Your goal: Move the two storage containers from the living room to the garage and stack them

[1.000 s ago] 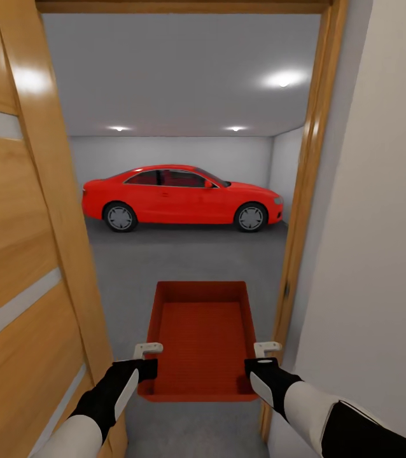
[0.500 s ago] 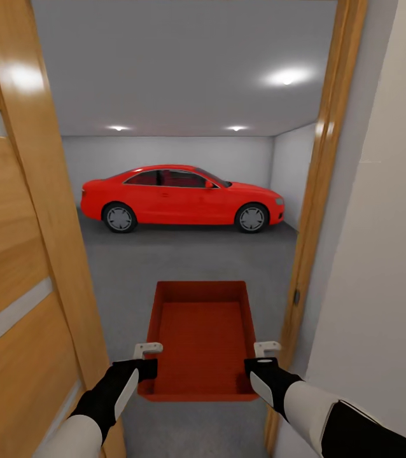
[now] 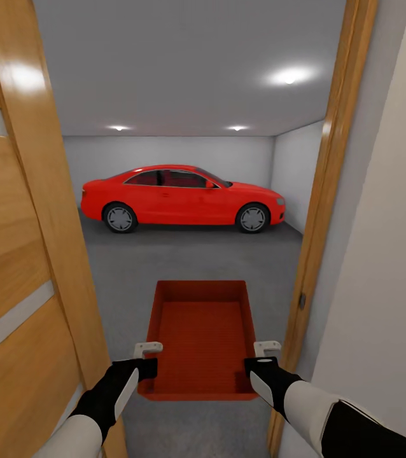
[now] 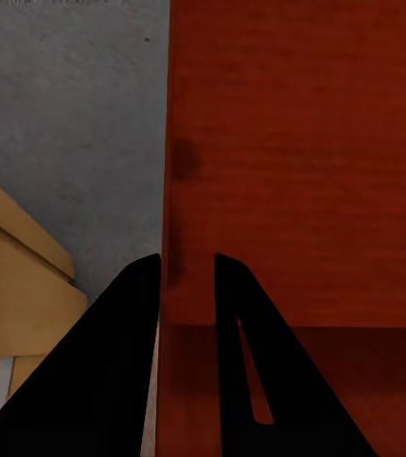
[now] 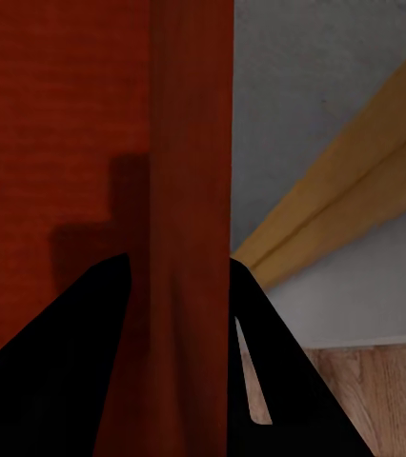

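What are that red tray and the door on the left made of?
The storage container looks like matte moulded plastic, going by its fine ribbing. The door looks like varnished wood: visible grain and glossy highlights, with pale strips, perhaps frosted glass.

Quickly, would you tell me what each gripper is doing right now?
Left gripper: shut on the storage container wall.
Right gripper: shut on its opposite wall.

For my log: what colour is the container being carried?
Orange-red, with finely ribbed floor: the storage container, clearest in the head view.
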`<state>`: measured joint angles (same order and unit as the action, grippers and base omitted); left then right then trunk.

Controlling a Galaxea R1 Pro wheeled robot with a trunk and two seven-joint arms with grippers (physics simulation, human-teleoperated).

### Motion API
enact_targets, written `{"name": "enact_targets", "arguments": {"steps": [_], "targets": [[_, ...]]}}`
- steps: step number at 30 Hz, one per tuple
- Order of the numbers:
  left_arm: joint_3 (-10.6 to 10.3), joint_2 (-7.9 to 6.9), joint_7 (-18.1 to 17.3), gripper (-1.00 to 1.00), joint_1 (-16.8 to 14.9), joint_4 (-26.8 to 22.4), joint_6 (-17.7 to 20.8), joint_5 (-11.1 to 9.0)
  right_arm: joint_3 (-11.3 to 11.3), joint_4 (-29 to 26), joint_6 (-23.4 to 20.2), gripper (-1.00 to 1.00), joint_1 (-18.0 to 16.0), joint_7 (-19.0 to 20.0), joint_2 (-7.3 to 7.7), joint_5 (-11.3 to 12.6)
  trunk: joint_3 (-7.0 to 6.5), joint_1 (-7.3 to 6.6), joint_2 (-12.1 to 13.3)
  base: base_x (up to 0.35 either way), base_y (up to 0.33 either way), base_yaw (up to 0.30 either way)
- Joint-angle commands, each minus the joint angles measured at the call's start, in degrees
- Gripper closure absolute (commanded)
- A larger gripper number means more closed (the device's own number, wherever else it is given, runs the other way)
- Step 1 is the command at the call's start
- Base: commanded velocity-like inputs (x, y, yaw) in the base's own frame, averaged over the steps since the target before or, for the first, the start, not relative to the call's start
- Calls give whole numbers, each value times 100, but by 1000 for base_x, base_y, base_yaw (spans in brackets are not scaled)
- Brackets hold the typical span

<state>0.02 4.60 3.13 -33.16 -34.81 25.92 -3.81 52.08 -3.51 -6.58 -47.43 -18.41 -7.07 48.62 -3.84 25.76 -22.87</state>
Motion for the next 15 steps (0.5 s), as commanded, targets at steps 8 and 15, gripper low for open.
{"name": "enact_targets", "arguments": {"steps": [8, 15], "targets": [[-345, -3, 56, 100, 2, 0, 18, 193, 48, 8, -36, 100, -3, -169, 4, 42, 3, 2, -5, 0, 0, 0], [-351, -5, 56, 100, 2, 38, 18, 188, 48, 8, -36, 100, -3, -171, 4, 42, 3, 2, -5, 18, 0, 0]]}}
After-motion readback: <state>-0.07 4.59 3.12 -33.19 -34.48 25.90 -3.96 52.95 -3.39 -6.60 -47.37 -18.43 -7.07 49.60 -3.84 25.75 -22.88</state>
